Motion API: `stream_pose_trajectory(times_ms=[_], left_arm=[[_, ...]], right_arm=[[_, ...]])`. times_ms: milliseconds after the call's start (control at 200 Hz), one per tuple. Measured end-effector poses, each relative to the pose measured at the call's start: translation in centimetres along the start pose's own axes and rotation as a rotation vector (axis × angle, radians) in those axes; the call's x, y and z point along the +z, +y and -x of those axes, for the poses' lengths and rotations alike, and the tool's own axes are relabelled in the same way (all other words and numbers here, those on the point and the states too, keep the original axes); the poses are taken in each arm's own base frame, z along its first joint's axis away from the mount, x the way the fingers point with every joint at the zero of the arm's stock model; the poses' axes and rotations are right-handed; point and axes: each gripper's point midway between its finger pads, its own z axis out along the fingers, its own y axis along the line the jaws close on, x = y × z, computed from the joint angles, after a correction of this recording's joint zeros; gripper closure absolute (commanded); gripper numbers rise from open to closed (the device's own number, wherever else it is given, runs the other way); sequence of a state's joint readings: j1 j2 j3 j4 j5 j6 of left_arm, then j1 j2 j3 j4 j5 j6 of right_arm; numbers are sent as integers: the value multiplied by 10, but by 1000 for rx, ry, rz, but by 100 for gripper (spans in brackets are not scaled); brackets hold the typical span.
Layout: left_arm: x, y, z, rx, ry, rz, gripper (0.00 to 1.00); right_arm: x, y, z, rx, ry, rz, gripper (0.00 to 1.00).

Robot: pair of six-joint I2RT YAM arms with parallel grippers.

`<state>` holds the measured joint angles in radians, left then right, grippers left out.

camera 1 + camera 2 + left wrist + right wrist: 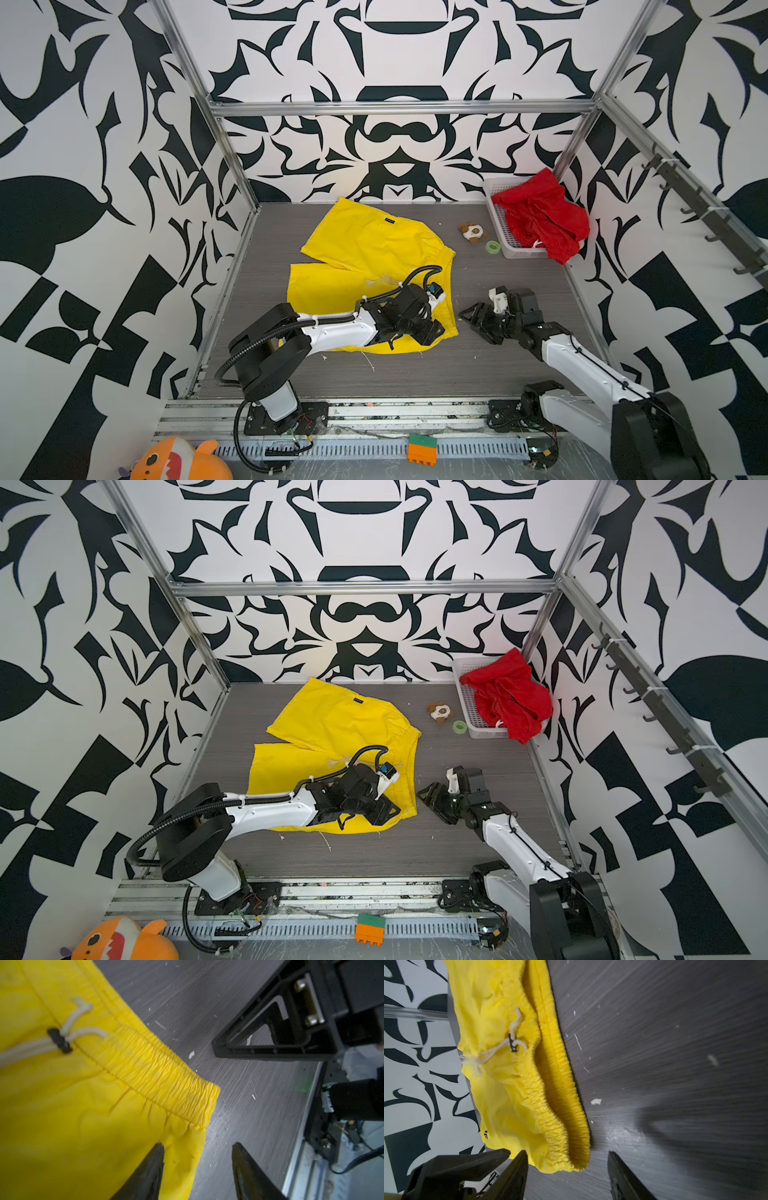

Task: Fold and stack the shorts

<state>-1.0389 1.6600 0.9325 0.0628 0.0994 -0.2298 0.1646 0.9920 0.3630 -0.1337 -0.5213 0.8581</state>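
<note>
Lying spread flat on the grey worktop (415, 374), the yellow shorts (365, 249) have both legs out towards the left wall and no fold in them yet. The left claw (198, 1147) hangs over the near corner of their waistband (155, 1076), jaws parted with nothing gripped; one tip is above the fabric and one above bare worktop. The right claw (568, 1154) sits low just beside the same waistband end, also parted and empty. The red shorts (540, 216) lie crumpled in the white basket (511, 251) at the far right corner, spilling over its rim. By my reckoning the job is barely begun: the yellow pair is laid out ready, but both pairs need folding, the red one needs fetching first, and nothing is stacked.
</note>
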Motion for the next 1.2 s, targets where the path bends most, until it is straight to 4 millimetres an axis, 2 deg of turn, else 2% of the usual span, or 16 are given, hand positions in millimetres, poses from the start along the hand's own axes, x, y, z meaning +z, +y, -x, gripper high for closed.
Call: stream_pose_trajectory(times_ms=[125, 345, 490, 560, 610, 695, 760, 890, 1000, 1200], left_arm=[[8, 2, -1, 185, 23, 14, 42], [35, 8, -40, 357, 165, 5, 42], [41, 2, -49, 411, 191, -22, 43], [43, 0, -50, 425, 192, -27, 46], [46, 0, -51, 433, 197, -22, 54], [51, 2, -49, 453, 198, 0, 74], [52, 2, -44, 452, 190, 11, 81], [50, 1, -39, 442, 158, 13, 84], [39, -2, -36, 446, 112, 6, 84], [26, -12, -16, 460, 23, -8, 83]], right_arm=[[-4, 2, 2, -2, -21, 13, 35], [-4, -6, -5, 14, -12, 4, 35], [-2, -12, -10, 38, 3, -4, 34], [0, -14, -13, 51, 18, -2, 34], [1, -14, -14, 61, 28, 2, 34], [3, -14, -16, 75, 38, 16, 34], [4, -13, -18, 88, 45, 26, 34], [5, -7, -18, 105, 54, 66, 33], [10, -1, -19, 137, 73, 108, 33], [19, 6, -19, 188, 115, 152, 32]])
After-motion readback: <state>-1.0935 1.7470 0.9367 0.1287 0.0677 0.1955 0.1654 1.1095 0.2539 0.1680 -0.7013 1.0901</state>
